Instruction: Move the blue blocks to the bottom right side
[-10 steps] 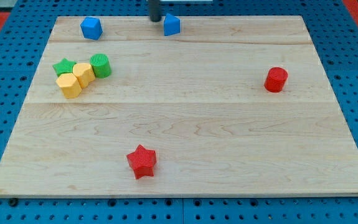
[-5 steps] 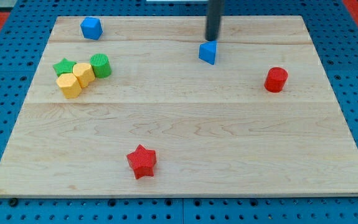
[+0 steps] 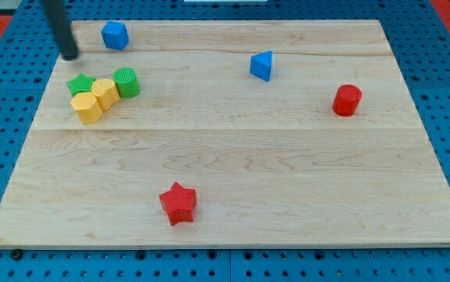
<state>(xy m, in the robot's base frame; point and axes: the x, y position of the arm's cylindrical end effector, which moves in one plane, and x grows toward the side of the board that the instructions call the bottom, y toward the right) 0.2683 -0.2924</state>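
Note:
A blue cube-like block (image 3: 114,35) sits near the board's top left. A blue triangular block (image 3: 262,65) lies at the upper middle right. My tip (image 3: 70,56) stands at the board's top left edge, to the left of and a little below the blue cube, apart from it and far from the blue triangle.
A green star (image 3: 81,84), a green cylinder (image 3: 127,81) and two yellow blocks (image 3: 105,92) (image 3: 88,107) cluster at the left, just below my tip. A red cylinder (image 3: 347,100) is at the right. A red star (image 3: 178,203) lies at the bottom middle.
My tip pushed the blue triangle rightward and down from the top edge, then left it and swung across to the board's top left beside the blue cube.

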